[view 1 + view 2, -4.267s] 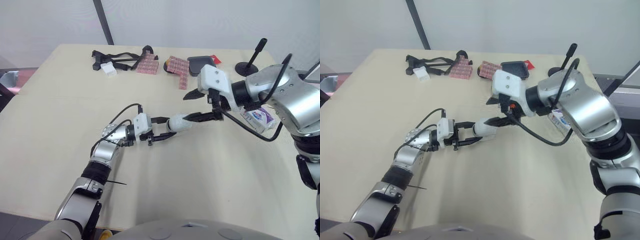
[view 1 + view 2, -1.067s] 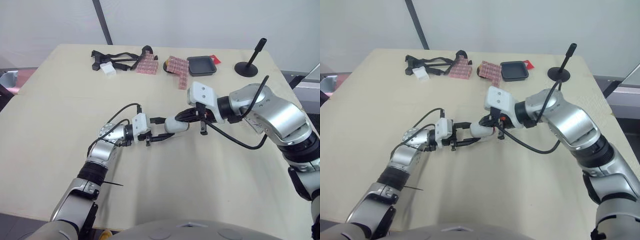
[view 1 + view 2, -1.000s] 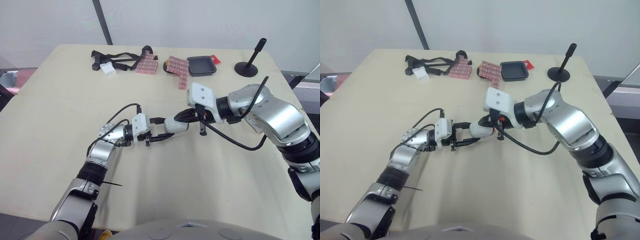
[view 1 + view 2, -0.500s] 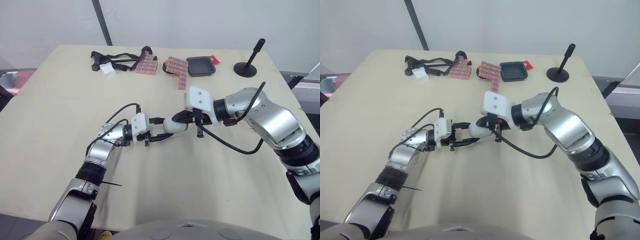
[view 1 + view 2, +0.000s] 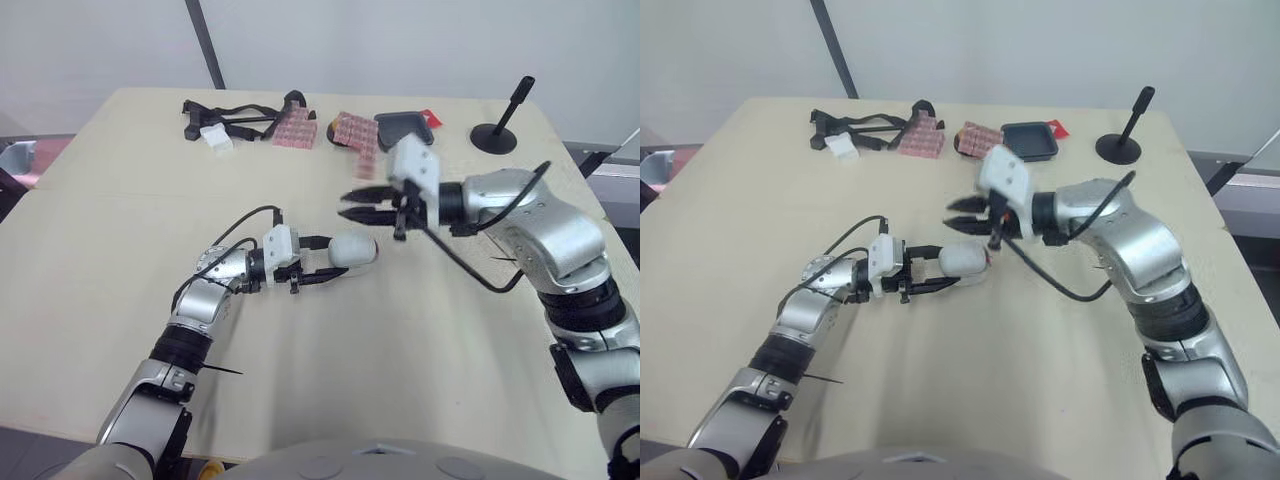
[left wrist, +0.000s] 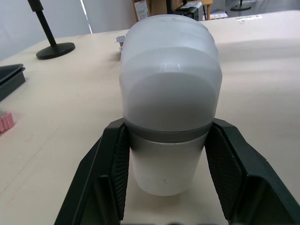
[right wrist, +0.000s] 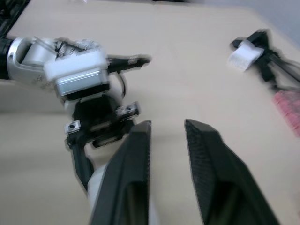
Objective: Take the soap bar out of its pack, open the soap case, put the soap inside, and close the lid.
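Soap case (image 6: 168,84): rigid, light, smooth plastic; we judge it slippery. Left gripper (image 6: 167,136) pinches base shell. Right gripper (image 5: 345,203), near case, jaws parted, empty. Lid: grip sides.

We see the rounded white plastic soap case (image 5: 352,249) near the middle of the bench (image 5: 120,210), held upright. Its frosted translucent lid (image 6: 169,79) sits on the case, meeting the white base at a thin grey band (image 6: 168,135). The left hand (image 5: 333,256) comes in from 9 o'clock, and its two black fingers (image 6: 112,173) press on opposite sides of the base. The domed end faces up. The case is low over the bench; we cannot tell whether it touches.
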